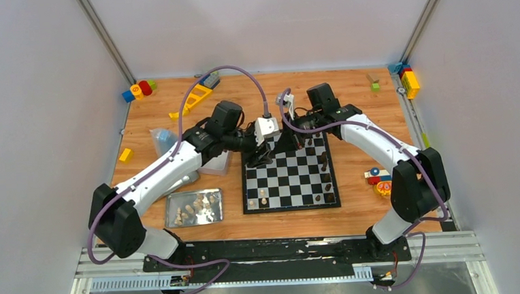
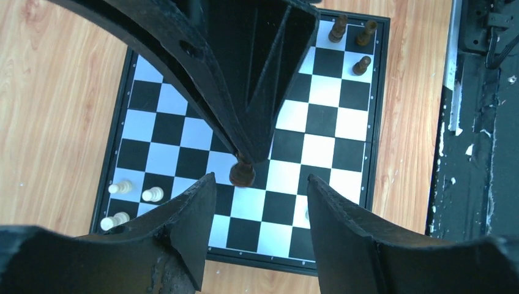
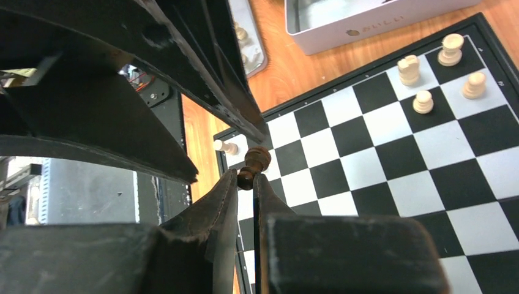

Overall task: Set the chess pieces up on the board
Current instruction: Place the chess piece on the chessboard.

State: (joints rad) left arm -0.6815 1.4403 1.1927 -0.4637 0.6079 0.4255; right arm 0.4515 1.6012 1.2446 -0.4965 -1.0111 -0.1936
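Observation:
The checkered board [image 1: 290, 186] lies mid-table. My right gripper [image 3: 245, 177] is shut on a dark brown chess piece [image 3: 254, 164] and holds it above the board's far left part. My left gripper [image 2: 260, 184] is open right in front of it, and the held piece [image 2: 242, 173] hangs just ahead of its fingertips. In the top view both grippers meet over the board's far edge, the left [image 1: 261, 154] and the right [image 1: 299, 141]. Pale pieces [image 2: 152, 194] stand in one corner and dark pieces [image 2: 362, 64] in another; dark ones [image 1: 326, 180] also line the board's right side.
A metal tray [image 1: 214, 216] holding several pale pieces lies left of the board. A white box [image 1: 216, 165] and a plastic bag [image 1: 163, 138] sit behind it. Toy blocks lie at the far left [image 1: 139, 89], far right [image 1: 409, 80] and right of the board [image 1: 378, 179].

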